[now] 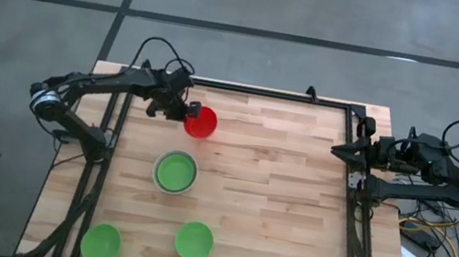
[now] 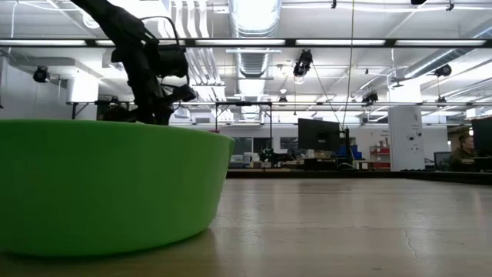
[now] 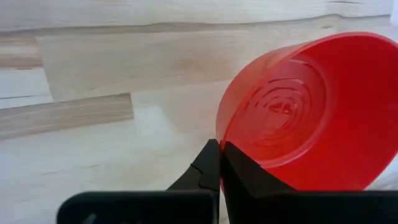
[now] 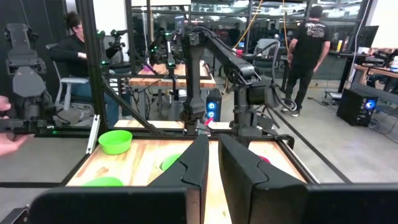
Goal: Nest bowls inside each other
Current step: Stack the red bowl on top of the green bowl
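My left gripper (image 1: 184,112) is at the table's far left, shut on a red bowl (image 1: 201,122). The left wrist view shows the red bowl (image 3: 305,112) tilted, its inside facing the gripper. A green bowl (image 1: 175,172) sits inside a pale grey-white bowl (image 1: 156,176) near the table's middle. Two more green bowls (image 1: 194,241) (image 1: 101,243) stand on their bases near the front edge. My right gripper (image 1: 336,149) waits level at the table's right edge. Its fingers are a narrow gap apart (image 4: 213,155) with nothing between them. My left gripper pinches the red bowl's rim (image 3: 220,138) on the side nearest the arm. One finger (image 3: 255,180) is inside the bowl and the other (image 3: 204,171) is on the outer wall. The fingers slant down from the table's left. The bowl is tilted; whether its base still touches the wood is unclear.
A black frame rail (image 1: 263,92) runs along the far edge, and further rails run down both sides. In the low view one green bowl (image 2: 108,185) fills the near left and hides the red bowl. People stand and sit in the room beyond the table (image 4: 308,50).
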Tool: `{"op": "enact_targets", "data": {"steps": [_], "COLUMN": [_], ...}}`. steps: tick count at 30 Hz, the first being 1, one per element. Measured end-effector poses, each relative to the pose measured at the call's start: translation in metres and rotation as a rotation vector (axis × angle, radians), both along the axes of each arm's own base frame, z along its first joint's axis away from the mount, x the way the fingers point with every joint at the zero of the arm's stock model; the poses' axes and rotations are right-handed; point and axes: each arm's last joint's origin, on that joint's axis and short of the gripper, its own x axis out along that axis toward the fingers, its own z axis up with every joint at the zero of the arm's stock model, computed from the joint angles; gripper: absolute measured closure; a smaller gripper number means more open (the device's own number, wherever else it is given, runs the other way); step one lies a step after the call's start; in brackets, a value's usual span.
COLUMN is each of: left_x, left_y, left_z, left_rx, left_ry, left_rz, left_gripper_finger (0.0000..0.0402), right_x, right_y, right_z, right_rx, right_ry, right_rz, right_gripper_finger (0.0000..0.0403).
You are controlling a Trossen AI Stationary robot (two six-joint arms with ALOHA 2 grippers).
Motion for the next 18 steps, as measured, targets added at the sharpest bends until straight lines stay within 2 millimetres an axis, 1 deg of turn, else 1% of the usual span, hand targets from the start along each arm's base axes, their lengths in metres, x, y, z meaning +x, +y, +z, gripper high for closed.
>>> {"op": "enact_targets", "data": {"steps": [10, 18], "left_x": [0.004, 0.004], "left_y": [-0.006, -0.022], "left_z": [0.014, 0.029], "left_rx": [0.027, 0.08], "left_ry": [0.022, -0.008], "left_rz": [-0.013, 0.011], "left_gripper_finger": [0.0399, 0.0399], "right_x": [0.0, 0.0], "right_y": [0.0, 0.0], "right_z": [0.0, 0.0], "right_rx": [0.0, 0.0], "right_ry": [0.0, 0.0], "right_rz": [0.0, 0.0], "right_gripper_finger": [0.0369, 0.0369]}}
